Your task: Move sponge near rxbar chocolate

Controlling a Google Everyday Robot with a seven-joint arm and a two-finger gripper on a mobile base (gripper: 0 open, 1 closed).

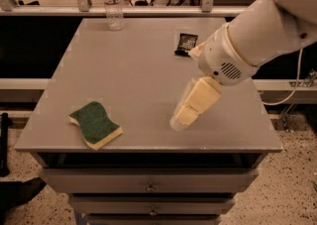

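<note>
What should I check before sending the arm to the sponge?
1. Sponge in view: ok. It lies flat, green side up, near the table's front left corner.
2. Sponge free: ok. Nothing touches it.
3. End effector at the sponge: not ok. It is to the sponge's right, apart from it, over the front of the table.
4. End effector height over the table: cannot tell.
5. Rxbar located: ok. It lies at the back of the table, right of middle, next to the arm.
6. Bottle off the route: ok. It stands at the back left, away from the line between sponge and rxbar.
</note>
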